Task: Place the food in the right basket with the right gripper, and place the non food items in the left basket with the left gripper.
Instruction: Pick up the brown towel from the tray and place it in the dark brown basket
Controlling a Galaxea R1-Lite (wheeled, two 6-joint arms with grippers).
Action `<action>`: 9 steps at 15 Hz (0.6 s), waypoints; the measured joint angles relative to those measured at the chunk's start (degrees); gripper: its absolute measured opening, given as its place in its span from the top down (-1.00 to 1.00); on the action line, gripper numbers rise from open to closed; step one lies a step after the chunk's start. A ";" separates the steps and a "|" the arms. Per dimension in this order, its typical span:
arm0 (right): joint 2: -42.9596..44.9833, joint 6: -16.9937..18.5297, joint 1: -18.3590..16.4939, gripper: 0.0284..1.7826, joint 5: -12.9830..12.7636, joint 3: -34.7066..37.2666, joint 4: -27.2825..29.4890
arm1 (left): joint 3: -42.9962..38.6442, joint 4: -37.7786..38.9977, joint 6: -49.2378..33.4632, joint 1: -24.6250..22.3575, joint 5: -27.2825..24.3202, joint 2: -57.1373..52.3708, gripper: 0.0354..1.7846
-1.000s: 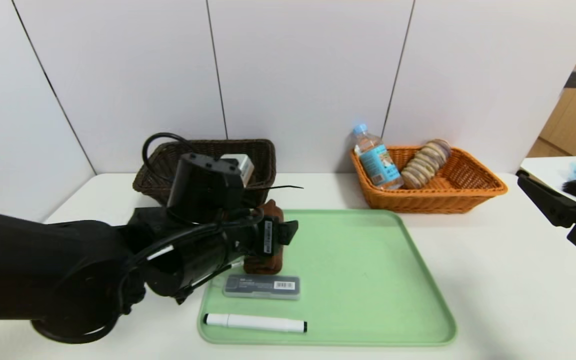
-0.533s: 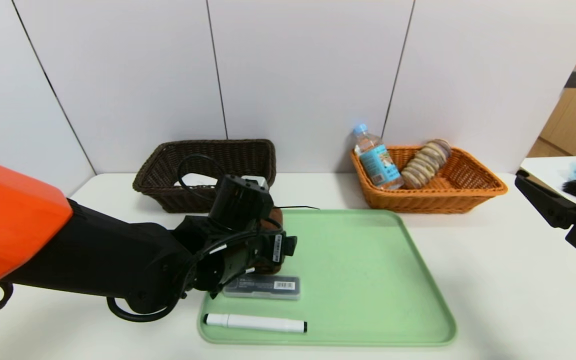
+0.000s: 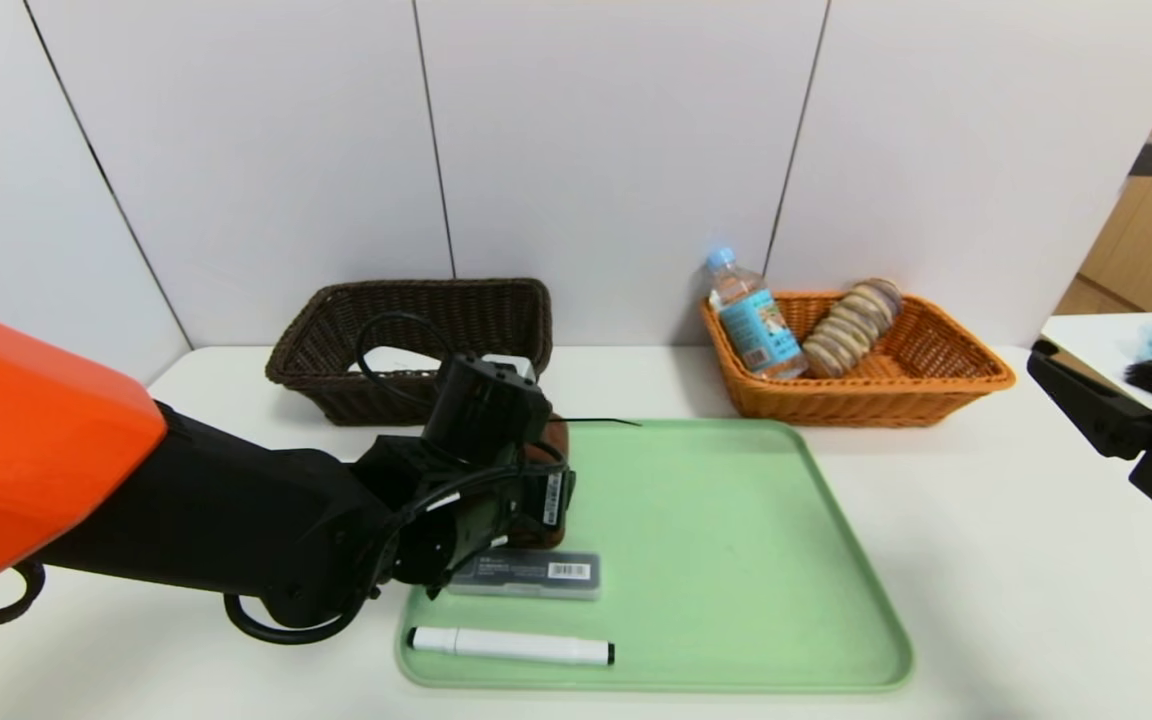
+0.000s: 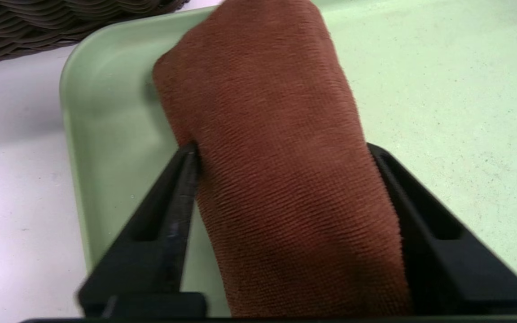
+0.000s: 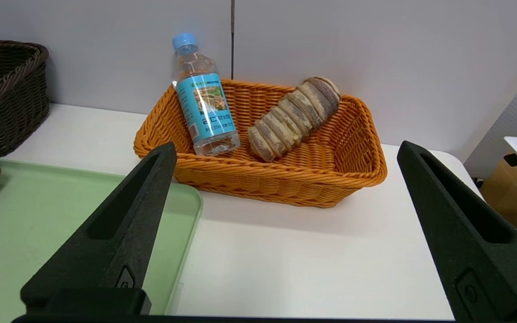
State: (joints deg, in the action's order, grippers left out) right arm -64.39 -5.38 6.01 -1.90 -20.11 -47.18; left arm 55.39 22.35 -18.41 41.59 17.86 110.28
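The brown rolled towel (image 4: 281, 179) lies at the far left corner of the green tray (image 3: 736, 560), and the left claw (image 4: 281, 224) straddles it, one black finger (image 4: 173, 215) against each flank of the roll, clamped onto the cloth. The left wrist view shows this contact plainly. From the head view the arm and its camera housing cover nearly all of the towel (image 3: 554, 440), leaving only a brown edge, and the fingers themselves are hidden there.

On the same tray, nearer the robot, sit a grey flat case (image 3: 526, 575) with a barcode label and a white marker (image 3: 511, 646) with a black cap, the marker closest to the front rim. Neither shows in the wrist views.

Behind the tray's left corner stands the dark wicker basket (image 3: 336, 330). Something white (image 3: 391, 360) lies inside it, mostly blocked by the left arm, so I cannot tell what it is. The left wrist view catches only a strip of the weave (image 4: 61, 22).

Across the desk (image 3: 986, 560), the orange basket (image 3: 936, 385) holds a water bottle (image 3: 754, 318) with a blue cap and label, leaning on the basket's left wall, and beside it a ridged loaf of bread (image 3: 851, 328) propped toward the back. The right wrist view gives the clearest look at both, bottle (image 5: 204, 103) and bread (image 5: 294, 116).

The right claw (image 3: 1121, 395) hovers at the far right over the desk edge, partly cut off by the head view; its own camera shows the fingers (image 5: 119, 242) spread wide with nothing between them.
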 joint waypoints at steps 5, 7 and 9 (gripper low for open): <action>0.00 -0.02 0.00 -0.90 0.00 0.24 0.00 | -0.40 -0.35 -0.24 1.05 0.20 -1.62 0.50; 0.00 -0.02 0.00 -0.90 0.00 0.28 0.00 | -0.60 -0.24 -0.17 1.37 0.20 -2.61 0.76; -0.02 -0.02 -0.04 -0.90 0.00 0.28 0.00 | -0.82 -0.29 0.39 1.76 0.30 -3.74 0.76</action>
State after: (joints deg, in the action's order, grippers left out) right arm -64.42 -5.40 5.97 -1.90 -19.83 -47.18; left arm 54.58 22.05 -18.02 43.35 18.16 106.53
